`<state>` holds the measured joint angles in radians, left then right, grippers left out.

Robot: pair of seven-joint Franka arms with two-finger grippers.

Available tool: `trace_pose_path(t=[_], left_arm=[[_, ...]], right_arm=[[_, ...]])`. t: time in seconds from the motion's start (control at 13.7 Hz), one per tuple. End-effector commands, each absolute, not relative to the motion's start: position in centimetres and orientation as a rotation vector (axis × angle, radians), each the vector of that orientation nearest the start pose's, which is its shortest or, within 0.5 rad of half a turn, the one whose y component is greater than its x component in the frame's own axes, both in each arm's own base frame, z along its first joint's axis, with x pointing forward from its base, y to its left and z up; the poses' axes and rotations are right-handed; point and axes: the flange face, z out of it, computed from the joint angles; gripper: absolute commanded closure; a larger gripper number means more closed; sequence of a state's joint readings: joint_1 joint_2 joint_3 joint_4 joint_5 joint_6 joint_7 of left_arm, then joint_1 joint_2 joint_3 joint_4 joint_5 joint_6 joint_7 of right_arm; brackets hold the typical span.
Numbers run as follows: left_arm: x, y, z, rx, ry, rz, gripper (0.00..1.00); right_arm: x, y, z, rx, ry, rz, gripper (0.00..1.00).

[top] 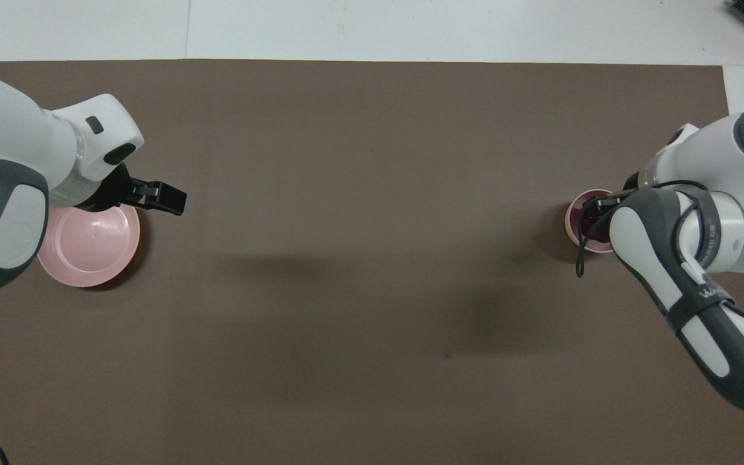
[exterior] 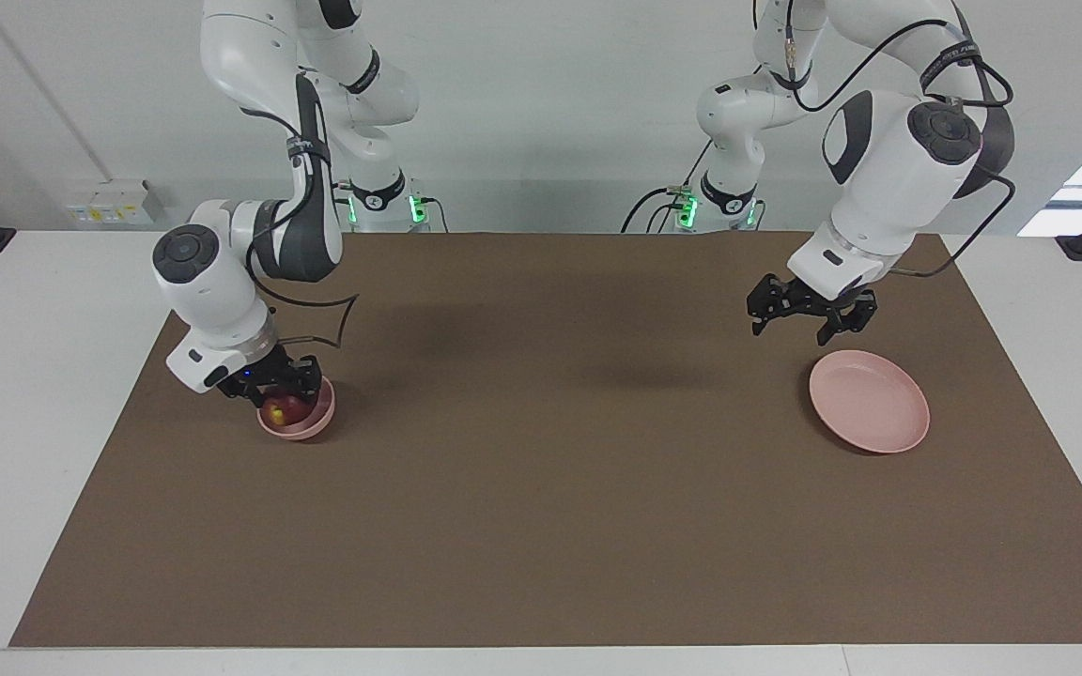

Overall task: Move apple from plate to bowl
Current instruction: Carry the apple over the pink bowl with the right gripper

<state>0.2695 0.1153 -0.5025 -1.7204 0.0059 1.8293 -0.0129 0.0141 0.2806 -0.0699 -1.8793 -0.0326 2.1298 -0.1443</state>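
The dark red apple (exterior: 285, 407) with a yellowish patch lies inside the small pink bowl (exterior: 314, 424) at the right arm's end of the mat. My right gripper (exterior: 283, 392) is down in the bowl, right at the apple. In the overhead view the right arm covers part of the bowl (top: 577, 210), and dark red shows inside it. The flat pink plate (exterior: 870, 402) lies bare at the left arm's end and also shows in the overhead view (top: 97, 248). My left gripper (exterior: 793, 329) hangs open and empty high above the plate's edge nearer the robots.
A large brown mat (exterior: 541, 488) covers the white table (exterior: 43, 310). Nothing else lies on the mat between the bowl and the plate. Black clamps stand at both ends of the table near the robots.
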Motion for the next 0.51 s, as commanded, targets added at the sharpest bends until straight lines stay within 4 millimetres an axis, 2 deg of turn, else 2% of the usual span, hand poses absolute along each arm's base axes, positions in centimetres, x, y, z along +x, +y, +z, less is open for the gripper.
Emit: trace_pose_path(t=[0.0, 0.22, 0.36, 0.44], left_arm=[[58.1, -11.7, 52.6, -3.142, 0.356, -0.005, 0.00], [58.2, -11.5, 52.6, -3.099, 0.369, -0.015, 0.00], [58.3, -11.2, 52.8, -3.092, 0.368, -0.021, 0.00], [58.5, -10.5, 52.8, -3.076, 0.356, -0.023, 0.00]], right_arm=[[61.6, -3.2, 35.7, -3.198, -0.154, 0.032, 1.00], [61.7, -3.2, 34.8, -3.197, -0.151, 0.044, 0.98], [61.8, -3.1, 34.7, -3.197, -0.153, 0.047, 0.81], [61.8, -3.2, 34.4, -3.197, -0.151, 0.054, 0.70]])
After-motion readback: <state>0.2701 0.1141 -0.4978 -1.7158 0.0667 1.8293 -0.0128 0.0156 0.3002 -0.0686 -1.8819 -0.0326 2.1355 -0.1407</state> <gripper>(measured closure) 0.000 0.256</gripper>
